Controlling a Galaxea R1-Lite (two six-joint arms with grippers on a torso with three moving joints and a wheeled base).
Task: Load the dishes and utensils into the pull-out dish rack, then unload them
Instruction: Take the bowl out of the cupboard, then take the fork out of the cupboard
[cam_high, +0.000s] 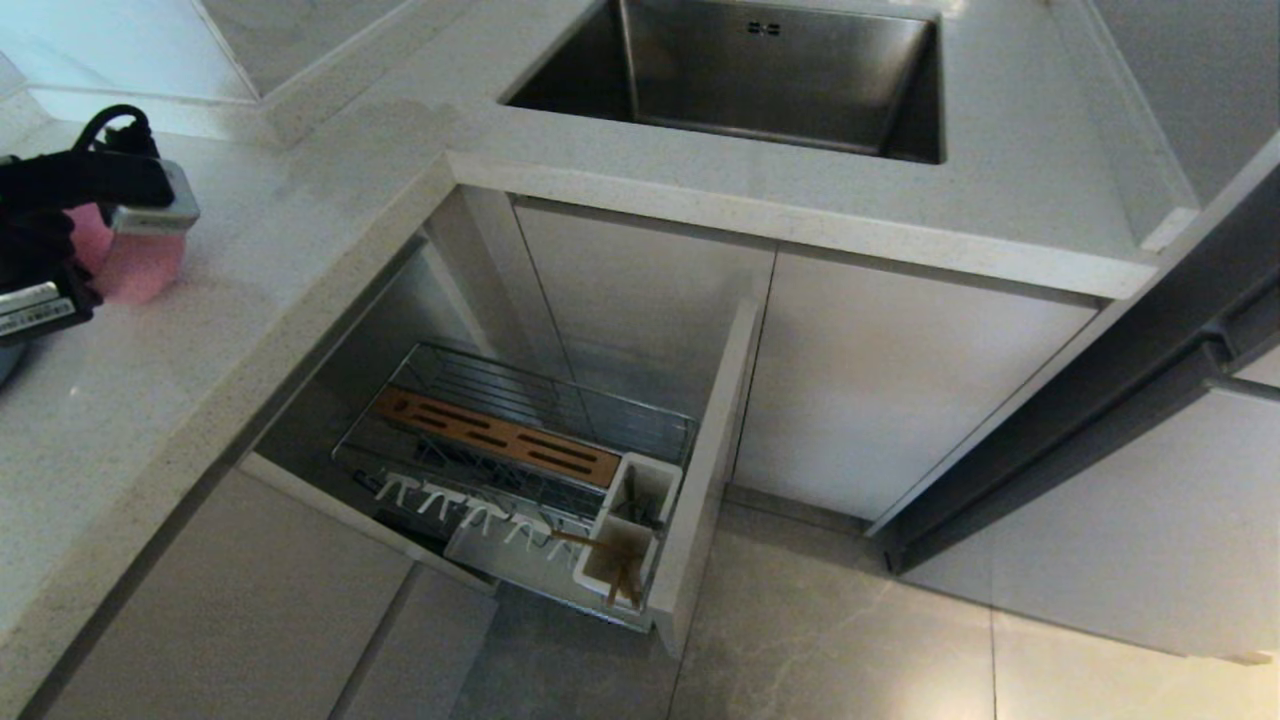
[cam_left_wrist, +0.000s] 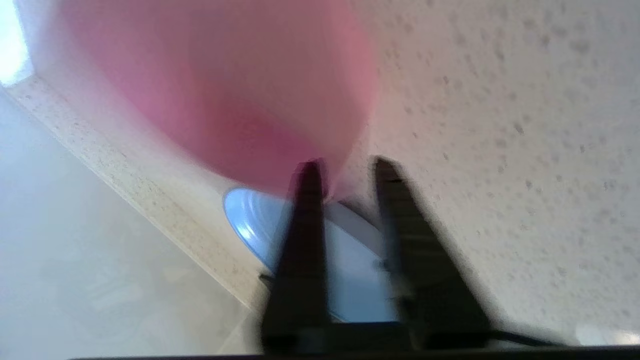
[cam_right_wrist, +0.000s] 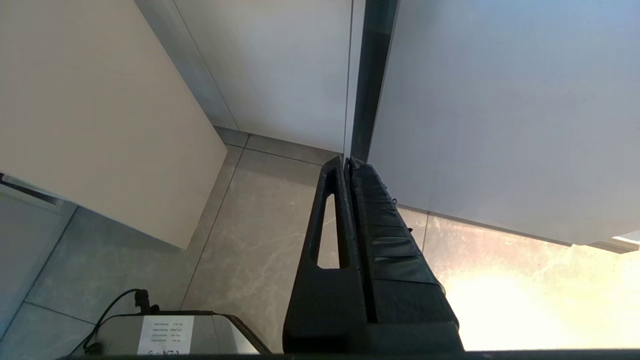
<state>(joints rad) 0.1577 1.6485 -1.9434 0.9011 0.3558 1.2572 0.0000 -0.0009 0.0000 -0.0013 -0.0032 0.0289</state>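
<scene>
Head view: left arm at nine o'clock, reaching in over the pale countertop (cam_high: 180, 330), left gripper (cam_high: 95, 262) hidden behind the wrist housing, pink bowl (cam_high: 135, 268) just beyond it and blurred. Countertop edge running from eleven o'clock down to seven o'clock, bare stone on the bowl's three o'clock side. Steel sink (cam_high: 760, 80) at twelve o'clock. Pull-out dish rack (cam_high: 520, 470) drawn out at six o'clock below the counter corner, wooden slotted strip (cam_high: 497, 437) across it, white prongs (cam_high: 470, 505) along its near side, chopsticks (cam_high: 612, 560) standing tilted in the nearer white utensil cup (cam_high: 618, 560); open floor tiles (cam_high: 860, 640) toward four o'clock. Left wrist view: left gripper (cam_left_wrist: 345, 172) pointing across the countertop (cam_left_wrist: 500, 150), jaws narrowly parted with a slim gap between them, one fingertip (cam_left_wrist: 309, 175) at the rim of the pink bowl (cam_left_wrist: 225, 85), contact or grip not clear through the blur. Pale-blue plate (cam_left_wrist: 260, 220) under the fingers, close to the countertop edge, seen here and barely in the head view. Right wrist view: right gripper (cam_right_wrist: 346, 162) hanging low beside the white cabinet fronts (cam_right_wrist: 280, 65), jaws pressed together and empty, grey floor (cam_right_wrist: 260, 240) below; not seen in the head view.
</scene>
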